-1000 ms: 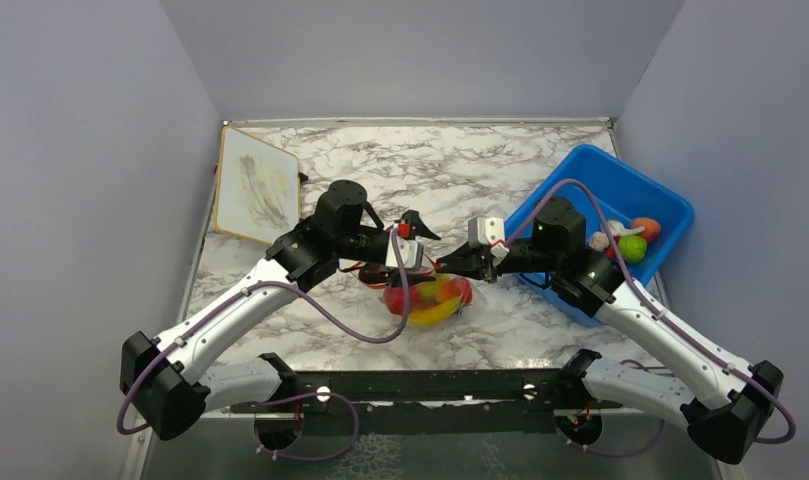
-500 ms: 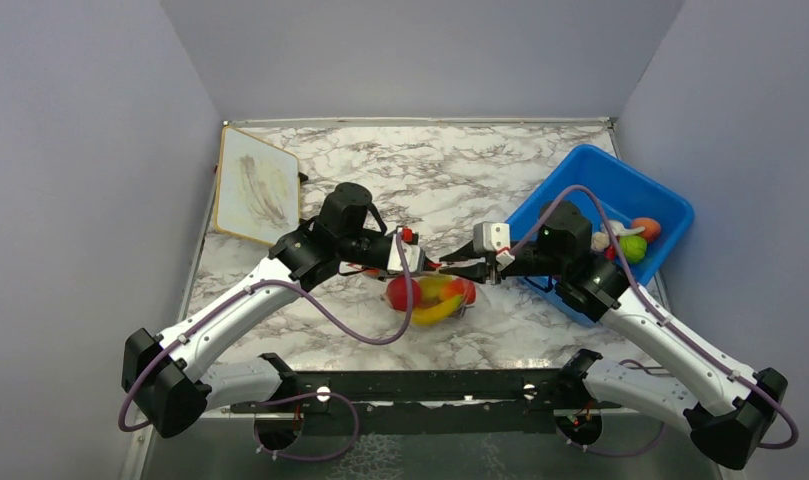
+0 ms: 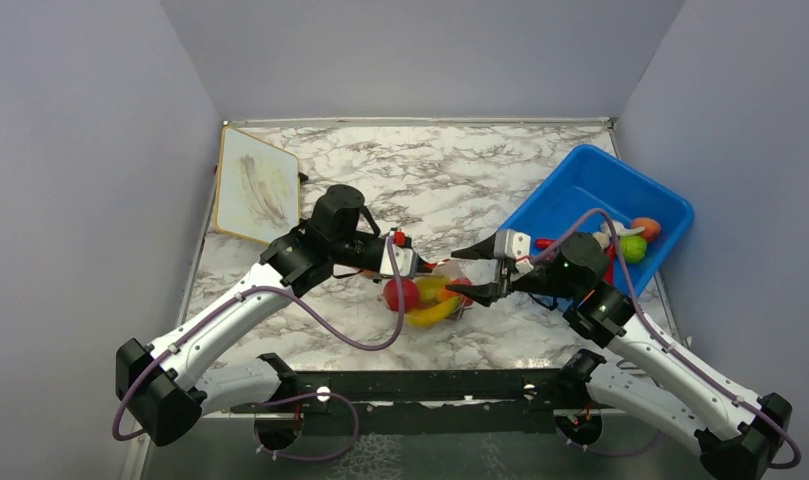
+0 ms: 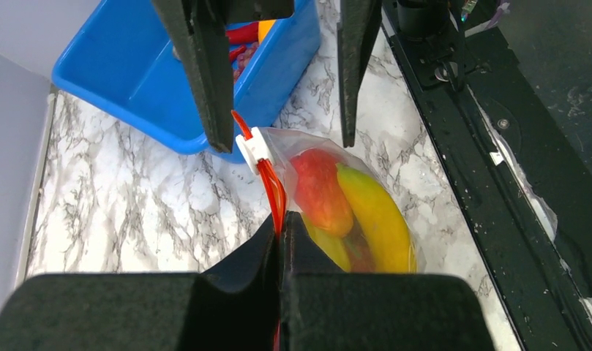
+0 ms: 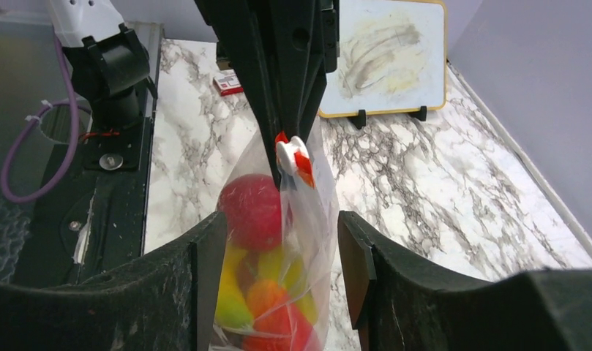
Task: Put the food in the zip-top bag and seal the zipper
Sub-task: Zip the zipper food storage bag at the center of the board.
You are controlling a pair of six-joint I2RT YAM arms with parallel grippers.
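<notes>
The zip-top bag (image 3: 432, 300) lies mid-table, holding a yellow banana (image 4: 377, 219), a red round fruit (image 5: 252, 212) and other bright food. Its orange-red zipper (image 4: 272, 186) stands on edge, with a white slider (image 5: 287, 153) close to my left gripper's fingertips. My left gripper (image 4: 282, 219) is shut on the zipper strip at the bag's left end. My right gripper (image 5: 278, 227) is open, one finger on each side of the bag's right end, a gap showing beside its right finger. In the top view the right gripper (image 3: 458, 272) faces the left gripper (image 3: 420, 265) across the bag.
A blue bin (image 3: 580, 180) at the right holds more toy food (image 3: 633, 247). A small whiteboard (image 3: 255, 185) leans at the back left, with a little red-and-white box (image 5: 227, 82) near it. The black base rail (image 3: 430, 385) runs along the near edge.
My left gripper has shut on the zipper strip. My right gripper has opened and drawn back a little toward the right, still close to the zipper's end.
</notes>
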